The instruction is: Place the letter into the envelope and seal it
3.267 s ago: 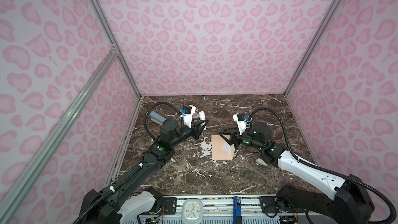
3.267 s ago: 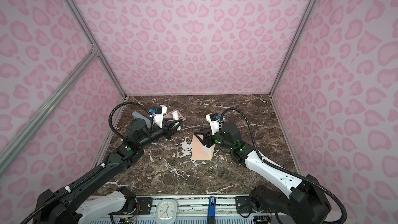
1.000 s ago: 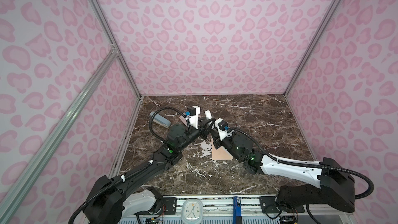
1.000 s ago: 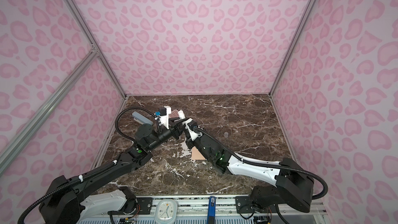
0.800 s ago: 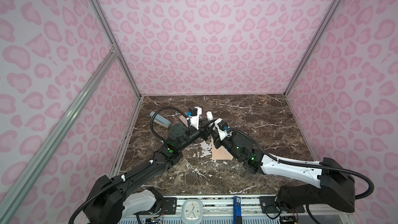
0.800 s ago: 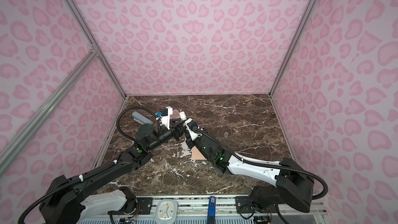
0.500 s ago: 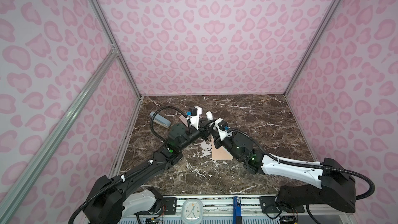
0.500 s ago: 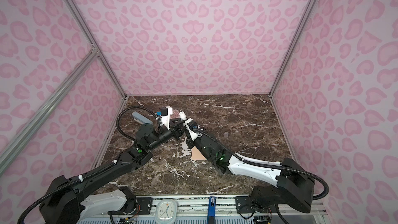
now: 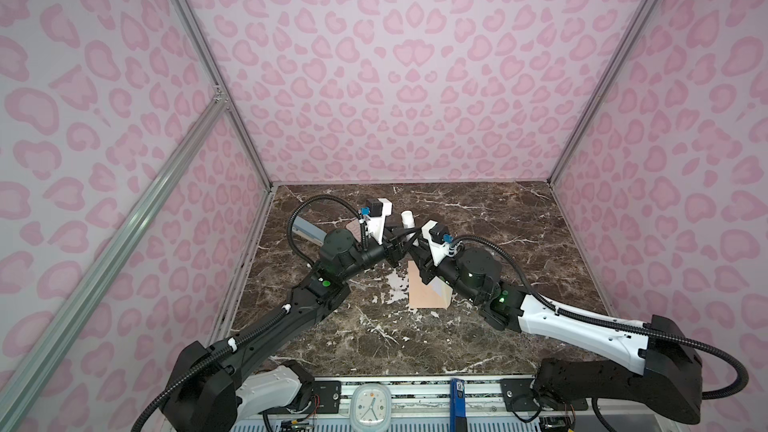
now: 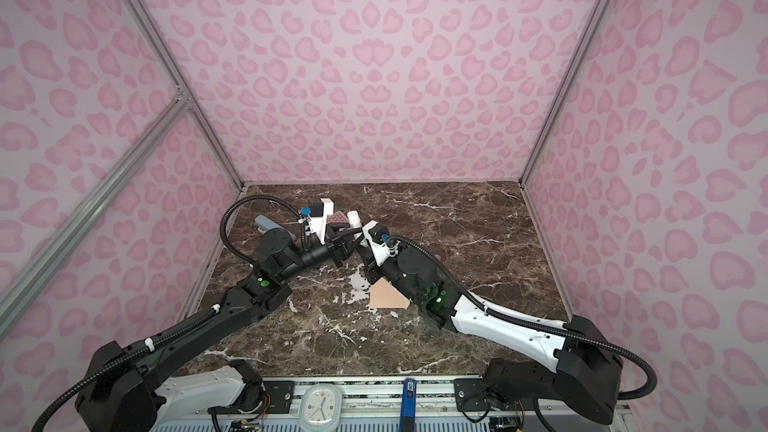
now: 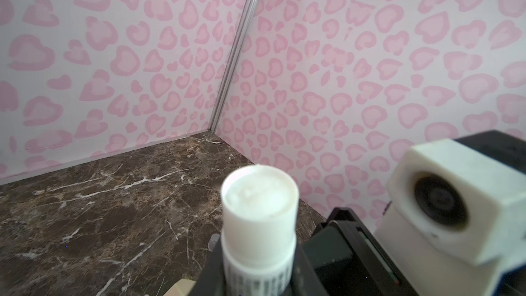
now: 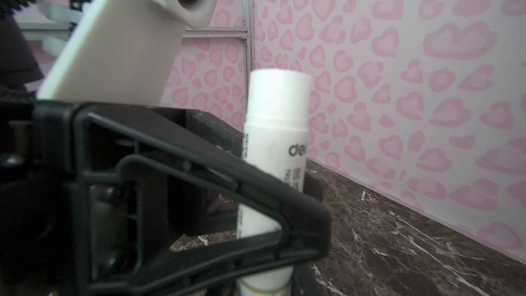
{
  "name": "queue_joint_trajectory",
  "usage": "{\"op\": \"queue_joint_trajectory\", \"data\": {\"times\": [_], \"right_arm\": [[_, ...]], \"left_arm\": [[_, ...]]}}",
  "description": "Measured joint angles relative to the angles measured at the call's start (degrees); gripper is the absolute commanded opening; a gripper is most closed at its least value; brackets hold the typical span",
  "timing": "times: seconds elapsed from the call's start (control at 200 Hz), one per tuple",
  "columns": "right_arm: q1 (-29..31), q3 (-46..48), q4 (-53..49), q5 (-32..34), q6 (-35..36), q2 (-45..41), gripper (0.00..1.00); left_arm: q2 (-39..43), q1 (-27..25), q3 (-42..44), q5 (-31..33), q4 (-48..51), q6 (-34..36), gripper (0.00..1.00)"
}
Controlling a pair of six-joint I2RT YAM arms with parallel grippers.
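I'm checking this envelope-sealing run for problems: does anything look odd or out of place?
The left fingers hold a white glue stick roughly upright, and the right fingers crowd the same stick. The envelope lies unattended, partly beneath the right arm.

Both arms stretch high from the near edge of the desk (image 9: pixel 478 338) and meet toward its far edge, left of the middle. The left arm (image 9: pixel 307 309) angles inward, the left end effector (image 9: pixel 397 243) clamped on an upright glue stick (image 11: pixel 257 214). The right arm (image 9: pixel 552 317) reaches across, the right end effector (image 9: pixel 415 249) gripping the same stick.
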State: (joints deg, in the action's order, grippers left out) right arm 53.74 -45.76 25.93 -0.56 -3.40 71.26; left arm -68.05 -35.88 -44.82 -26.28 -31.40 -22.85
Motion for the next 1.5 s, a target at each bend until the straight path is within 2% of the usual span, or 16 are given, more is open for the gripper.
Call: {"op": "queue_joint_trajectory", "data": {"times": [0.205, 0.27, 0.315, 0.395, 0.54, 0.615, 0.735, 0.865, 0.985, 1.275, 1.5], "right_arm": [[-4.6, 0.0, -1.7, -15.4, -6.2, -0.8, 0.03], [-5.9, 0.0, -1.4, -19.8, -7.8, -0.6, 0.06], [-6.5, -0.1, -1.4, -22.2, -8.4, -0.5, 0.13], [-7.0, -0.6, -1.8, -24.5, -9.0, -0.3, 0.38], [-6.1, -1.6, -3.7, -26.8, -5.2, 0.3, 0.54], [-4.3, -1.7, -4.4, -24.1, -2.0, 0.3, 0.58], [-0.1, -0.6, -4.0, -14.5, 2.1, 0.5, 0.59], [3.6, 2.6, -1.7, -4.2, 4.6, 0.6, 0.57], [5.2, 3.4, 2.7, 3.2, 6.6, 1.9, 0.56], [7.0, 0.0, 10.4, 9.9, 9.8, 7.4, 0.56], [7.3, -0.7, 14.1, 13.0, 10.8, 10.5, 0.47]], "left_arm": [[-0.7, 2.9, 0.5, -11.2, -2.3, -0.3, 0.04], [-0.9, 3.5, 0.8, -13.7, -3.5, -1.0, 0.04], [-1.0, 3.8, 0.8, -15.0, -3.8, -1.1, 0.04], [-1.1, 4.0, 0.8, -16.4, -4.3, -1.1, 0.04], [0.0, 3.7, 0.9, -16.3, -3.6, -1.1, 0.04], [1.7, 3.2, 1.7, -13.0, -2.2, -0.7, 0.04], [5.7, 1.6, 3.4, -3.9, 0.1, 1.0, 0.04], [9.0, -0.1, 5.4, 7.4, 0.3, 3.1, 0.04], [10.3, -1.5, 6.5, 14.5, 0.4, 4.2, 0.04], [9.9, -2.5, 8.3, 20.7, -0.6, 4.3, 0.04], [9.8, -2.6, 8.6, 21.6, -1.9, 3.4, 0.04]]}}
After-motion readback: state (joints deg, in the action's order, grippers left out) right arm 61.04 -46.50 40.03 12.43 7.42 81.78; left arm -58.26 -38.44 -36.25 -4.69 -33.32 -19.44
